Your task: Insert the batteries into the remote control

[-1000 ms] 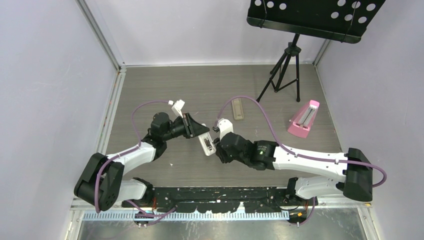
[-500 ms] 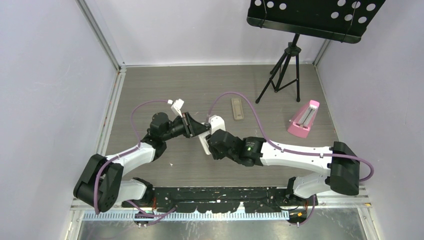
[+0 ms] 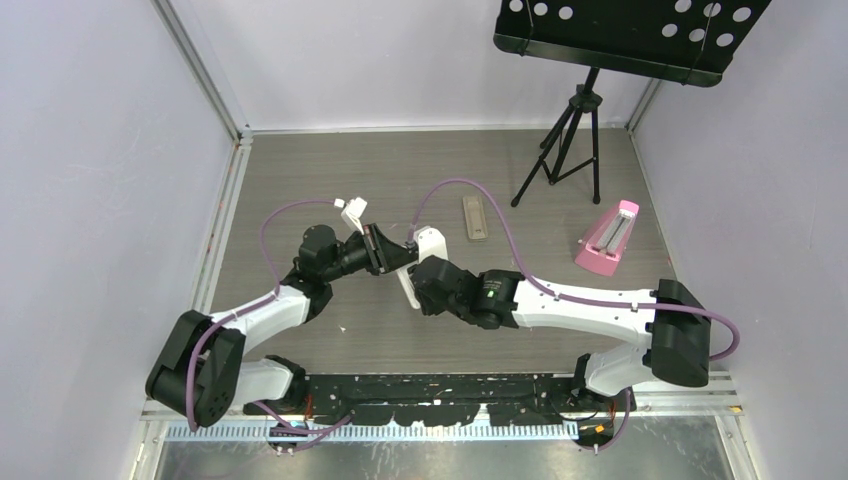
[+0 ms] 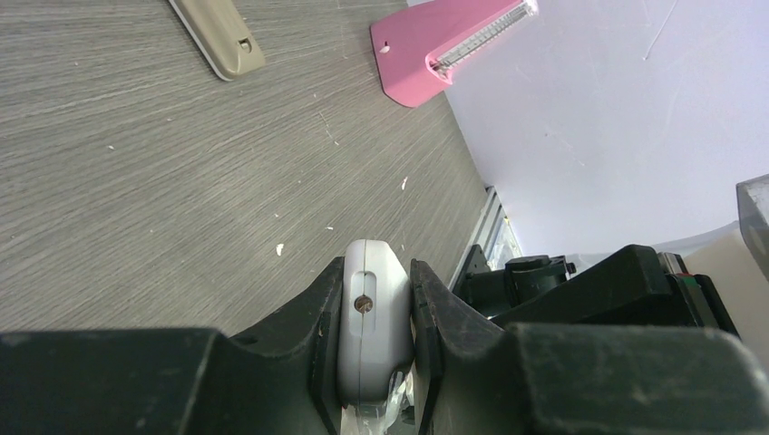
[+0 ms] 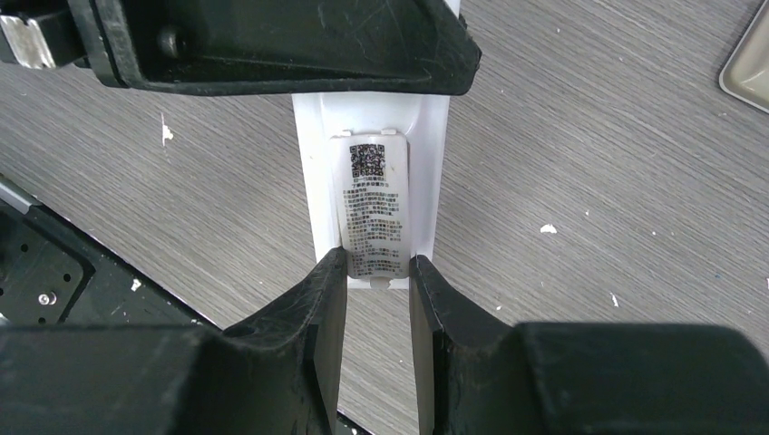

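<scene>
Near the middle of the worktop (image 3: 300,170) the two arms meet nose to nose, the left one reaching in from about 8 o'clock and the right from about 4 o'clock. The left claw (image 4: 374,268) is clamped on one end of a plain white bar (image 5: 313,181). Its two dark fingers press against the bar's broad faces, and the rounded grey-white end pokes out between them. The bar's printed label (image 5: 372,208), a small code square above lines of fine text, faces the right wrist camera.

The right claw (image 5: 374,265) sits over the bar's other end with its jaws only narrowly apart. Their tips flank the near end of the label panel, closer together than the bar is wide. They pinch the panel from either side.

The remote control (image 3: 476,217) lies flat on the worktop, tan side up, at roughly 2 o'clock from where the claws meet. It is apart from both claws, and neither one touches it.

At 3 o'clock from the remote control, well off to the side, lies a pink wedge (image 3: 607,237). At 2 o'clock from it stand the tripod legs of a black music stand (image 3: 575,140).
</scene>
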Available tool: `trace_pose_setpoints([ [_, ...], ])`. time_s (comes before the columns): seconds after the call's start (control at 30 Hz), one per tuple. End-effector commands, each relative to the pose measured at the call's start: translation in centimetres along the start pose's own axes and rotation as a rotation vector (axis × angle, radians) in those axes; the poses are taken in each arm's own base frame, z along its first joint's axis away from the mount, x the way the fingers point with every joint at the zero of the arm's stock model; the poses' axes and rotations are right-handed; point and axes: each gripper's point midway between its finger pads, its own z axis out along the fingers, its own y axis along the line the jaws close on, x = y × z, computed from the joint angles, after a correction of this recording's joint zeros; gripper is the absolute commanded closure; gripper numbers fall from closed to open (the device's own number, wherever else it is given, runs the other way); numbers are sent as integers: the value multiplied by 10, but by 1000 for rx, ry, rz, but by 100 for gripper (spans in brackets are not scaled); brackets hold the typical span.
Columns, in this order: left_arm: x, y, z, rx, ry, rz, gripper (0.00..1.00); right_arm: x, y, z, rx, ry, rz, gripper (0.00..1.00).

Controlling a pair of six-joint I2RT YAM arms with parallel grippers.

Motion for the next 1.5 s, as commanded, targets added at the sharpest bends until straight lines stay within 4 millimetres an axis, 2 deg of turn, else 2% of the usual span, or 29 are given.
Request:
trace_pose_setpoints([
  [0.0, -15, -23, -2, 73, -51, 60, 100, -15, 6, -5, 1, -25, 47, 76],
  [0.43, -19, -27, -2, 77, -60, 57, 100, -10, 7, -7, -13, -11, 44, 76],
  [1.0, -10, -38, -4, 139, 0, 56, 100, -28, 13, -2, -23, -26, 34, 76],
  [1.17, -11, -45, -4, 164, 6, -19, 100, -31, 12, -1, -11, 1, 55, 70],
  [1.4, -14, -54, -3, 171, 19, -203, 100, -9, 15, 0, -52, 163, 58, 66],
  [1.47, -15, -55, -3, 167, 21, -225, 100, -5, 12, 0, -36, 181, 60, 62],
])
